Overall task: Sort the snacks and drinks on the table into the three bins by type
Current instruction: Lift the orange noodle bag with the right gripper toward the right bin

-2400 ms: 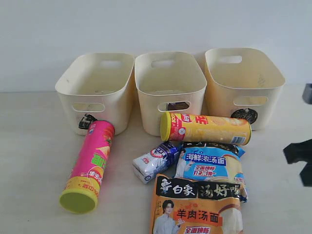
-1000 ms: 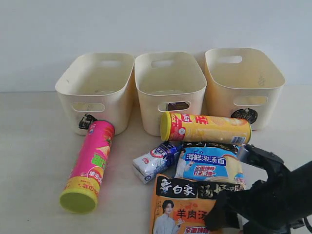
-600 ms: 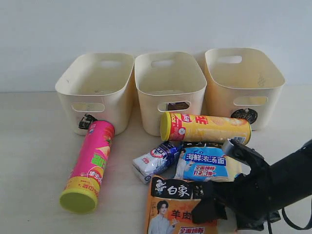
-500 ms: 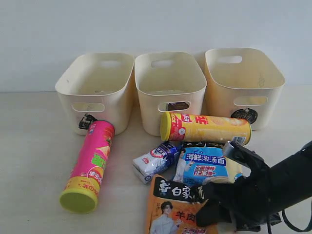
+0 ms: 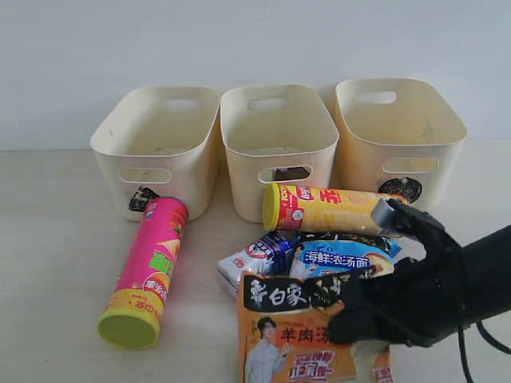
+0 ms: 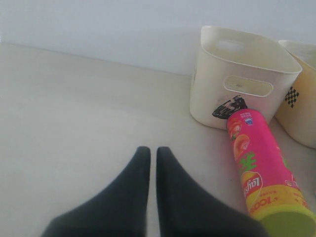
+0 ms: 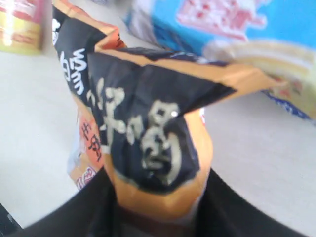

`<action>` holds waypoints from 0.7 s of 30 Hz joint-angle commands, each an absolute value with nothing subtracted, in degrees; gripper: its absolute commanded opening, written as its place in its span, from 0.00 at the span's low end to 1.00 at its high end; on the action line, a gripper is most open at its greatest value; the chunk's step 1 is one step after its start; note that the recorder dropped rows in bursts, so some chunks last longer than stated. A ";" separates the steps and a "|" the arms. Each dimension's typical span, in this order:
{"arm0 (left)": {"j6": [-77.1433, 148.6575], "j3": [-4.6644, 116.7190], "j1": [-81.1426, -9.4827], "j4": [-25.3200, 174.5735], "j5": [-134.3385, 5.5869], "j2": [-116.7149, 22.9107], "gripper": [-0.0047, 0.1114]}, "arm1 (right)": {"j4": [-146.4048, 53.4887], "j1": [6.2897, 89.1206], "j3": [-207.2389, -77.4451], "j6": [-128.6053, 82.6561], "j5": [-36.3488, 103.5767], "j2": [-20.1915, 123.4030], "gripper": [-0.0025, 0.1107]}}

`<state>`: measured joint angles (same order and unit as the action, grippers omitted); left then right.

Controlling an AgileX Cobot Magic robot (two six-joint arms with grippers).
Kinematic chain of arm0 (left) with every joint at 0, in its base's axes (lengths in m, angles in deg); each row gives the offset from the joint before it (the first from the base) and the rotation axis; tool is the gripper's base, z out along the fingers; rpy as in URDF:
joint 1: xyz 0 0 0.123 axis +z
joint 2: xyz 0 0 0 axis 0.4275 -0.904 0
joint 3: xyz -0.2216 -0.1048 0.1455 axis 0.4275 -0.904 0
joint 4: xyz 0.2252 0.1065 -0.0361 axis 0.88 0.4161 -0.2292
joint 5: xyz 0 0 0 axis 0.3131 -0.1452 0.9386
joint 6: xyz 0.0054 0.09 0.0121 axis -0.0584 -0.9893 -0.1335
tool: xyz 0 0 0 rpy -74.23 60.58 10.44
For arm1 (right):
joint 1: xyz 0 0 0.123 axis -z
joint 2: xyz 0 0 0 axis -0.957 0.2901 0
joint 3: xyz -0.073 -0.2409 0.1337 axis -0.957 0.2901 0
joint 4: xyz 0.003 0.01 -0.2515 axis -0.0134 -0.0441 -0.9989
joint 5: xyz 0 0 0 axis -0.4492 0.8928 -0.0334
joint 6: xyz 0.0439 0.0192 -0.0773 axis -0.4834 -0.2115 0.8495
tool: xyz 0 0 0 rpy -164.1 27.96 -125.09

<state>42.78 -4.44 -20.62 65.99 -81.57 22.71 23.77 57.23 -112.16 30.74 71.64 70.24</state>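
Note:
Pinched in my right gripper point(image 5: 345, 302), the orange-black noodle packet point(image 5: 283, 339) stands lifted by its top edge at the front; the wrist view shows the packet point(image 7: 153, 143) crumpled between the fingers point(image 7: 89, 210). Behind it lie the blue noodle packet point(image 5: 339, 257), the white-blue carton point(image 5: 251, 262) and the yellow chip tube point(image 5: 331, 209). The pink chip tube point(image 5: 150, 267) lies at the left. Three cream bins stand in a back row: left point(image 5: 160, 136), middle point(image 5: 279, 132), right point(image 5: 399, 124). My left gripper point(image 6: 148, 150) is shut and empty over bare table, beside the pink tube point(image 6: 256, 168).
The pink tube's far end rests against the left bin's front, partly covering its black mark point(image 5: 142, 198). The yellow tube lies across the fronts of the middle and right bins. A white wall runs behind the bins.
My right arm came in from the right, shut on the orange-black packet's top edge and raised it, so the packet now stands up and has shifted slightly left.

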 commanded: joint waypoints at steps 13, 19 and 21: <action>43.21 -4.66 -20.86 66.31 -81.08 22.91 0.08 | 18.66 57.28 -125.90 27.90 75.87 54.18 0.02; 43.21 -4.66 -20.86 66.31 -81.08 22.91 0.08 | 8.64 57.28 -134.44 21.93 71.93 54.18 0.02; 43.21 -4.66 -20.86 66.31 -81.08 22.91 0.08 | 5.83 57.28 -136.90 20.50 70.28 54.18 0.02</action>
<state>42.78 -4.44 -20.62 65.99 -81.57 22.71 9.87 57.23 -133.25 22.99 72.71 54.85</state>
